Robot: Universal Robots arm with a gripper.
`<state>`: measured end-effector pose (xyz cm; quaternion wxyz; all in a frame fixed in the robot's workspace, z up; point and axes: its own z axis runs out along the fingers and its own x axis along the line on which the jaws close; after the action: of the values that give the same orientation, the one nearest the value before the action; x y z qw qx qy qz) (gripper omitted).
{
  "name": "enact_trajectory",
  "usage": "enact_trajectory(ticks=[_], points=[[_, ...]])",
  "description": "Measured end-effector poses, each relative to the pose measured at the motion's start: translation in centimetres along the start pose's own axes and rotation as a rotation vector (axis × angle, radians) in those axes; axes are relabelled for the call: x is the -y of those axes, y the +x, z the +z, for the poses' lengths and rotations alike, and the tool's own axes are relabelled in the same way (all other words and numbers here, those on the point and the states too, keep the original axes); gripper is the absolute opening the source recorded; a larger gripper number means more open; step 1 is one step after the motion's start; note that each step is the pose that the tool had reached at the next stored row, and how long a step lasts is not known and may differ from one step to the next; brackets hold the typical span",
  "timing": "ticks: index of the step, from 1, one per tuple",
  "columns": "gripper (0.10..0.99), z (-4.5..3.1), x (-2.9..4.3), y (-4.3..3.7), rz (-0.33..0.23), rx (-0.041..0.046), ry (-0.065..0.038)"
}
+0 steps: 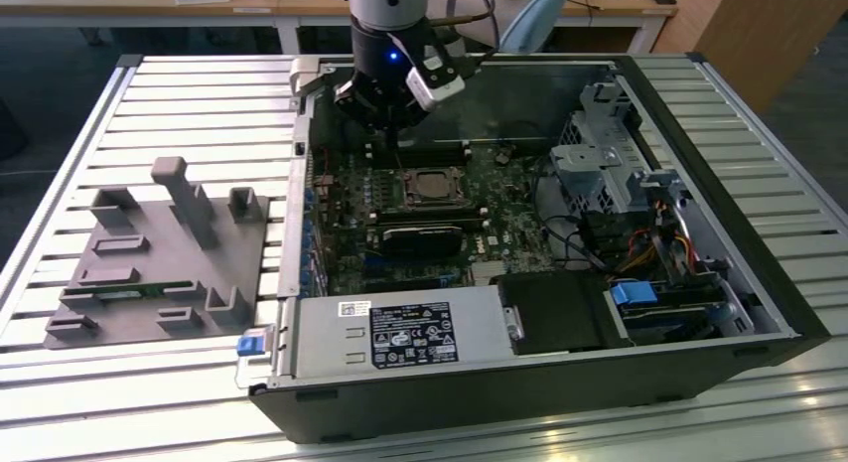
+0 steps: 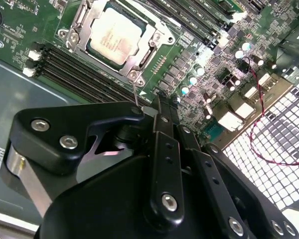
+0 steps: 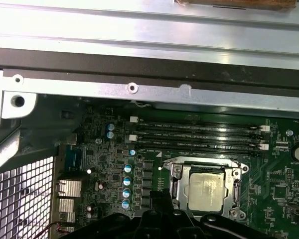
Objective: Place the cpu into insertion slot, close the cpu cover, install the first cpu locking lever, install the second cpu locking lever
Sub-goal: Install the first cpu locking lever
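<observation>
The cpu point(image 2: 112, 37) lies flat in the insertion slot on the green motherboard, its dull silver top showing; I also see the cpu point(image 3: 208, 191) and the cpu point(image 1: 427, 187) from the other cameras. The silvery cpu cover point(image 2: 152, 46) lies down around the chip. A thin locking lever point(image 2: 135, 92) runs from the socket's corner to the tip of my gripper point(image 2: 157, 103). My gripper point(image 1: 384, 146) hangs inside the case just behind the socket, fingers shut. I cannot tell whether it touches the wire.
Long black memory slots point(image 3: 199, 134) run between the socket and the case's metal wall point(image 3: 139, 64). A drive cage point(image 1: 597, 164) and cables point(image 1: 649, 253) fill the exterior view's right. A power supply point(image 1: 397, 333) sits in front. A grey fixture point(image 1: 159, 253) lies left of the case.
</observation>
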<state>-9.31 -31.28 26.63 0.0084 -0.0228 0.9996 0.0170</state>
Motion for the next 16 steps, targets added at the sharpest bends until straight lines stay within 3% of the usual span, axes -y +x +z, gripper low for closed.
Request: enact_trajectory(ticks=[16], points=[[0.106, 0.88, -0.67, 0.83, 0.000, 0.0000, 0.000]])
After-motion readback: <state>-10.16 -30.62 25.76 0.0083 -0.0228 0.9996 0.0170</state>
